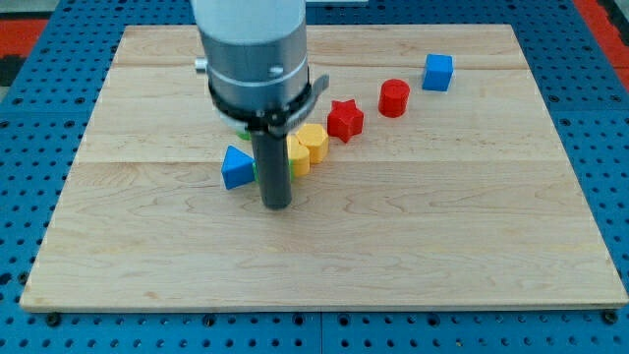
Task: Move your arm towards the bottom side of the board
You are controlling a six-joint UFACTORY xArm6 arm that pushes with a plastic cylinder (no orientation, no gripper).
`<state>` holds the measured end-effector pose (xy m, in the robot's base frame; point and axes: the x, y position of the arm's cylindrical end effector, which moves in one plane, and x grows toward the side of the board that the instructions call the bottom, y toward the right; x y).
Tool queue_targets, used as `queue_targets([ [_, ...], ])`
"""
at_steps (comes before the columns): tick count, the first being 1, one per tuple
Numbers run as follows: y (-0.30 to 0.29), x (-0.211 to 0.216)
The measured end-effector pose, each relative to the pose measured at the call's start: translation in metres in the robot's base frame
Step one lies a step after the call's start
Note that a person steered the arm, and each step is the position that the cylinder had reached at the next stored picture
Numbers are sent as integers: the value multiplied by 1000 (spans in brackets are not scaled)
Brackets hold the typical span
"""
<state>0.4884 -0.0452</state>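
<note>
- Rig note: the arm is ending in a straight dark rod, so there is no hand here; nothing to spread, press together or pinch, and its state isn't something these pictures can show.
- Tip (277,205) is sitting on the counter (472,246), just below the block cluster and a bit left of centre.
- Blue triangular block (236,167) is lying just to the view's left of the rod, close enough that contact can't be ruled out.
- Yellow blocks (307,147), two of them with shapes hard to make out, are sitting just to the view's right of the rod, partly behind it.
- Something green (241,131) is peeking out under the arm housing; too hidden to name a shape.
- Red star block (345,119), red cylinder (394,97) and blue cube (438,72) are trailing off toward the view's top right, well apart from the tip.
- Risk: any sideways drift while heading down is likely clipping the blue triangular block or the yellow blocks and dragging them along.
- Risk: overshooting is taking the tip past the counter's bottom edge (314,307).
- Target: the bottom side is lying straight below the tip, with bare wood between.
</note>
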Motion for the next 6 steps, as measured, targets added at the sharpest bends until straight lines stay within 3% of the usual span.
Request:
queue_targets([
  [1,6,-31],
  [4,-16,-9],
  [6,-35,51],
])
